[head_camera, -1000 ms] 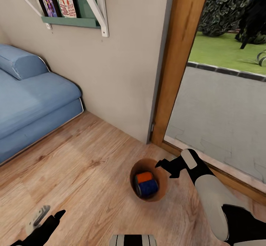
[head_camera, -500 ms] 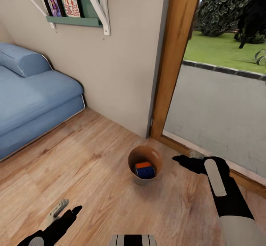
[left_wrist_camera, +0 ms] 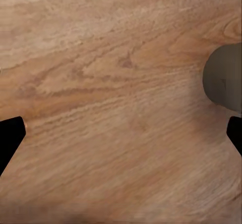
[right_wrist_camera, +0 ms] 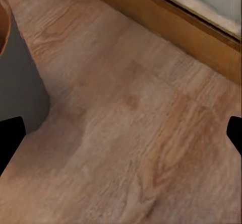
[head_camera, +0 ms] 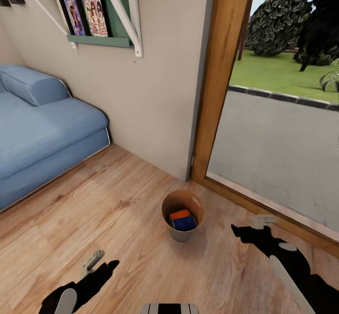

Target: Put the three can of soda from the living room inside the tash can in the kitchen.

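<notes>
Two grippers: the left gripper (head_camera: pixel 101 263) and right gripper (head_camera: pixel 249 227) are both hanging low over the floor, fingers spread wide, holding nothing.
Trash can: the tash can (head_camera: pixel 183 231) is sitting on the floor between them, round, grey outside, brown inside.
Cans: an orange can (head_camera: pixel 180 214) and a blue can (head_camera: pixel 185 223) are lying inside it.
Floor: the wood floor (head_camera: pixel 117 210) is showing warm, wavy grain.
Around: the soft blue sofa (head_camera: pixel 42 135) is sitting well apart; the wood door frame (head_camera: pixel 219 83) is standing near.
</notes>
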You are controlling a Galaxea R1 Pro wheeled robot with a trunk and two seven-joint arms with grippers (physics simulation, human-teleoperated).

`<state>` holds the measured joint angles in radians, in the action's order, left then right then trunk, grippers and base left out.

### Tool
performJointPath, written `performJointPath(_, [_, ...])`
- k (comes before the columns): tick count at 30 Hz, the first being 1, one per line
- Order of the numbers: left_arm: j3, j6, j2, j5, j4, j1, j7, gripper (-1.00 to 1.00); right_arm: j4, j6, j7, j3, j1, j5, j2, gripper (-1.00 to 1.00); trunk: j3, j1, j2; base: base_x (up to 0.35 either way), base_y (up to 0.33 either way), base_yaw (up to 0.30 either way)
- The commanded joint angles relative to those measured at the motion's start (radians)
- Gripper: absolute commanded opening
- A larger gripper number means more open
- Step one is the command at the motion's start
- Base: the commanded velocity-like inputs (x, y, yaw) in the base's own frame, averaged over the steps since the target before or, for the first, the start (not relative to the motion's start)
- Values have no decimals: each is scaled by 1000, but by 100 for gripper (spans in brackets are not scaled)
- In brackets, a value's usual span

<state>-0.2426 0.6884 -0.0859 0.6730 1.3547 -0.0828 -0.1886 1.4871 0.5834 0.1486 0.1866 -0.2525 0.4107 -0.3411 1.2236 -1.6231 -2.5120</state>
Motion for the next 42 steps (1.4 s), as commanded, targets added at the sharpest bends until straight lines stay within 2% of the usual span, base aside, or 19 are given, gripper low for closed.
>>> performJointPath(1, [2, -1, 7, 3, -2, -2, 2, 100, -1, -27, -58, 12, 7, -52, -2, 100, -4, 0, 0, 0, 0, 0])
performJointPath(2, [8, 15, 10, 2, 52, 1, -2, 100, 0, -49, -140, 22, 16, -96, -4, 100, -8, 1, 1, 0, 0, 0])
performJointPath(4, [22, 44, 9, 0, 114, 10, -30, 100, 3, -61, -196, 27, 21, -119, -5, 100, -16, 2, 1, 0, 0, 0])
performJointPath(5, [30, 51, 9, -1, 128, 13, -45, 100, 3, -63, -207, 28, 22, -124, -5, 100, -19, 2, 1, 0, 0, 0])
performJointPath(9, [122, 71, 10, -5, 167, 21, -192, 100, 1, -63, -242, 27, 24, -139, 3, 100, -35, 4, 2, 0, 0, 0])
performJointPath(12, [137, 60, 13, -1, 131, 20, -238, 100, -29, -62, -244, 25, 21, -141, 7, 100, -47, 5, 3, 0, 0, 0])
performJointPath(17, [143, 19, 16, 3, 63, 10, -254, 100, -90, -65, -244, 27, 15, -140, 10, 100, -66, 8, 4, 0, 0, 0])
performJointPath(24, [144, 4, 18, 3, 28, 4, -256, 100, -108, -66, -242, 16, 13, -140, 12, 100, -93, 11, 6, 0, 0, 0])
performJointPath(27, [144, 2, 18, 4, 23, 3, -257, 100, -109, -67, -242, -3, 13, -141, 13, 100, -105, 12, 6, 0, 0, 0])
performJointPath(31, [145, 2, 18, 4, 21, 2, -259, 100, -110, -68, -242, -6, 13, -141, 13, 100, -120, 14, 7, 0, 0, 0])
performJointPath(37, [151, 5, 16, -3, 64, 2, -266, 100, -102, -67, -243, -29, 13, -142, 13, 100, -143, 17, 9, 0, 0, 0])
performJointPath(42, [151, 5, 16, -3, 64, 2, -266, 100, -102, -67, -243, -29, 13, -142, 13, 100, -163, 19, 10, 0, 0, 0])
